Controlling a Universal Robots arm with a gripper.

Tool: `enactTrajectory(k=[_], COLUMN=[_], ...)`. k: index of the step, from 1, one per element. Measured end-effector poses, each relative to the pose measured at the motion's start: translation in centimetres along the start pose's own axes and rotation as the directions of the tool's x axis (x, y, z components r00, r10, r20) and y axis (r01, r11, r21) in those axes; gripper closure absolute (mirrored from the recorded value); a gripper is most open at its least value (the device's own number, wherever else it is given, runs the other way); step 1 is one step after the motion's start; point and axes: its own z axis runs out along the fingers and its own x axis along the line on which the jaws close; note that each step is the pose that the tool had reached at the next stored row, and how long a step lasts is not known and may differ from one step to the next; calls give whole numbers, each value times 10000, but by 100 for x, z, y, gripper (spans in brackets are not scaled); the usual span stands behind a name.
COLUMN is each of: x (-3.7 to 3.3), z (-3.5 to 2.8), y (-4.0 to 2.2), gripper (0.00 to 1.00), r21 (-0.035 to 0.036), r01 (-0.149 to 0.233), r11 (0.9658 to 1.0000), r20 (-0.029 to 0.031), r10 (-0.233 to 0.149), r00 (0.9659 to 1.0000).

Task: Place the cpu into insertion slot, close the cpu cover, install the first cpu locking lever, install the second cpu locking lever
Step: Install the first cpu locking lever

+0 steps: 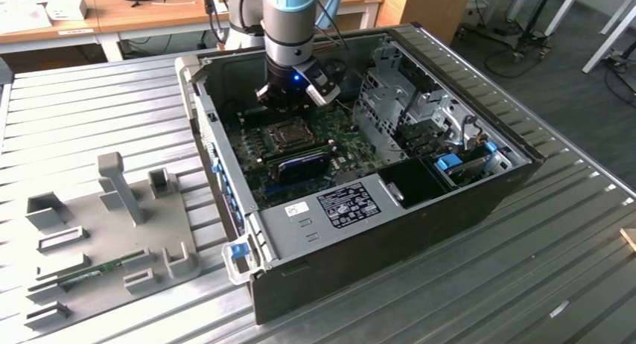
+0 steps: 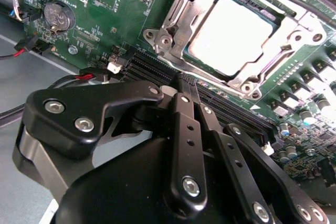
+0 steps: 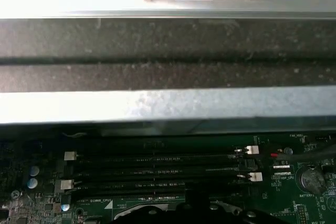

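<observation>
Gripper (image 2: pixel 185 83) fingers look pressed together with nothing between them, tips low over the long black memory slots (image 2: pixel 149 69) just beside the insertion slot (image 1: pixel 288 135).

Reading the exterior view from its left: a grey fixture plate (image 1: pixel 100 232) lies well apart from the slot. Then comes the open computer case (image 1: pixel 398 232) that holds it, and a drive cage (image 1: pixel 398 91) stands on the slot's far side.

In the second wrist view the cpu (image 2: pixel 236 30) sits in the slot, and the cpu cover (image 2: pixel 191 11) lies flat around it. Whether either locking lever is latched I cannot tell.

The lever work seems to be the step in hand. It likely calls for closed tips pushing the rod steadily, clear of the memory slots and the chip's face.
</observation>
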Motion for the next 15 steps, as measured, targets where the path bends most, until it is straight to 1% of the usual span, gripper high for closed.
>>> enactTrajectory(k=[5, 10, 11, 13, 14, 15], x=[0, 0, 0, 0, 0, 0], z=[0, -1, -1, 0, 0, 0], y=[0, -1, -1, 0, 0, 0], gripper=[90, 90, 90, 90, 90, 90], r21=[-8, -71, -142, -448, -534, -562], r01=[-1, 104, 103, 71, 60, 57], r11=[10000, 9999, 9998, 9990, 9986, 9984], r20=[-1, -29, -32, -42, -44, -45], r10=[1, -104, -103, -73, -63, -60], r00=[10000, 9999, 9999, 10000, 10000, 10000])
